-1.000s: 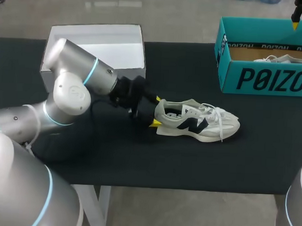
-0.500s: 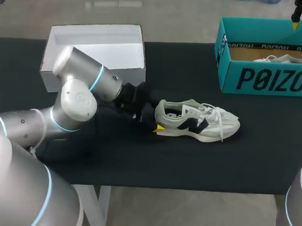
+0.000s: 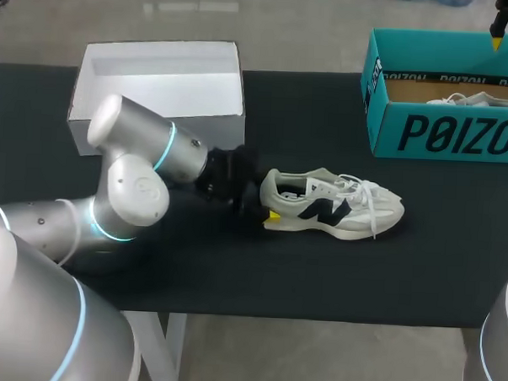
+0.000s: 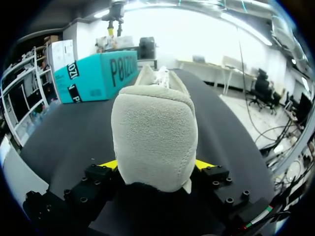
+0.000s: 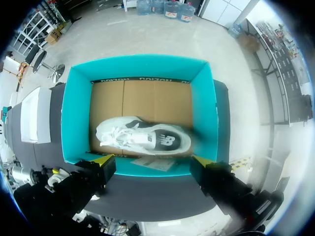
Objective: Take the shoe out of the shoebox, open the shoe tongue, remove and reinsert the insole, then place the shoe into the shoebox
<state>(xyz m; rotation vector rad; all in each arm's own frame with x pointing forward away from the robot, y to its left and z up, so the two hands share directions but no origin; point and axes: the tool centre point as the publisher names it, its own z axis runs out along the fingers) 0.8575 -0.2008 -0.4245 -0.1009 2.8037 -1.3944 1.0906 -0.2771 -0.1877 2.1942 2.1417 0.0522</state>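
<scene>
A pale grey-and-white shoe (image 3: 333,204) with a dark logo lies on its sole mid-table, toe pointing right. My left gripper (image 3: 267,203) is at its heel. In the left wrist view the fuzzy heel (image 4: 155,132) fills the gap of the left gripper (image 4: 156,167), and a yellow fingertip (image 4: 109,164) presses on each side, so it is shut on the shoe. My right gripper (image 3: 497,32) hangs high over the teal shoebox (image 3: 446,131). Seen from its own wrist, the right gripper (image 5: 150,164) is open and holds nothing, above the shoebox (image 5: 138,61).
A second white shoe (image 5: 142,137) lies on the cardboard floor of the teal box; its laces (image 3: 473,100) show over the rim. An open white box (image 3: 162,77) stands at the back left. The black table (image 3: 318,278) runs to a near edge below the shoe.
My left arm has slid right, bringing its fingers along both sides of the heel, and they have drawn in against it. The shoe and the right arm have stayed put.
</scene>
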